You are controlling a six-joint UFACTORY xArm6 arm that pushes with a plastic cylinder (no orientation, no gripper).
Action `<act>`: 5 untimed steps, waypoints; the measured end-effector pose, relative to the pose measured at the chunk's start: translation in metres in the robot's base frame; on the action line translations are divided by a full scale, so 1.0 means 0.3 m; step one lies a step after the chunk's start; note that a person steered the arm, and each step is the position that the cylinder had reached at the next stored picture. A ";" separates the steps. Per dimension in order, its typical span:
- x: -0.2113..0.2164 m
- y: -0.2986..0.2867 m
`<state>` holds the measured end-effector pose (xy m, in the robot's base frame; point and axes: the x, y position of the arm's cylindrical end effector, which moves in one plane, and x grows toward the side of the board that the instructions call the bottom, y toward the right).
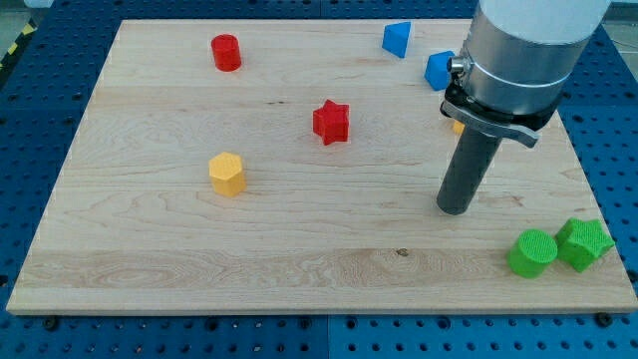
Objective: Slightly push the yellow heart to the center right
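Only a small yellow sliver (457, 127) shows at the left edge of the arm's mount, at the view's right; it may be the yellow heart, but its shape is hidden behind the arm. My tip (455, 207) rests on the board below that sliver, toward the view's bottom. A yellow hexagonal block (226, 174) lies at the view's left centre, far from the tip.
A red cylinder (226, 52) sits at the top left and a red star (330, 122) near the middle. A blue wedge (397, 39) and a blue cube (439, 70) lie at the top right. A green cylinder (532, 252) and a green star (583, 243) sit at the bottom right corner of the wooden board (150, 269).
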<state>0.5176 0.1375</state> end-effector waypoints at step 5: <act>-0.537 -0.091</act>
<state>0.3565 0.1102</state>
